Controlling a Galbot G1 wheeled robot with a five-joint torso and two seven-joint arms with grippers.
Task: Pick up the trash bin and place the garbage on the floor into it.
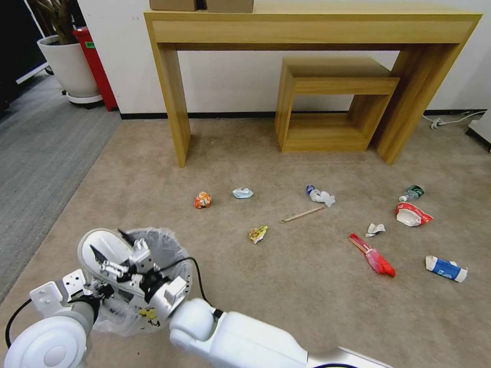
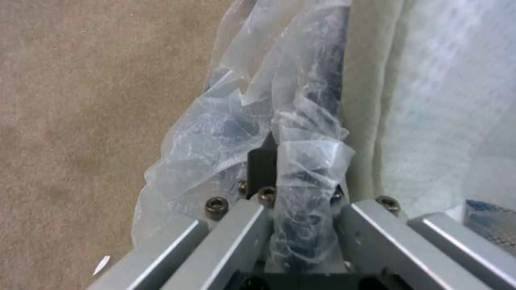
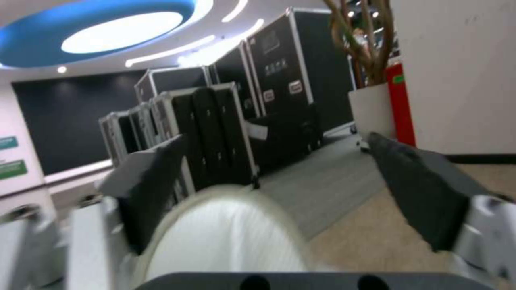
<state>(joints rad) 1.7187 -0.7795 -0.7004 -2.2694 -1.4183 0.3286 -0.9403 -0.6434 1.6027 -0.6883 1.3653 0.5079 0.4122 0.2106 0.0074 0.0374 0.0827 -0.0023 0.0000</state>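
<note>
The trash bin, black with a crinkly translucent bag, stands on the beige floor at the lower left. My left gripper is shut on its bag-covered rim. My right gripper hangs open over the bin, its fingers either side of a white slipper leaning inside the bin's left edge; the slipper lies between the spread fingers. Garbage is scattered ahead: orange wrapper, yellow wrapper, wooden stick, crumpled papers, red-white bowl, green-label bottle, red wrapper, blue-white carton.
A wooden console table stands against the far wall with a low wooden stool under it. Grey ribbed carpet runs along the left, with a white planter and a red box behind. A cable lies at the right wall.
</note>
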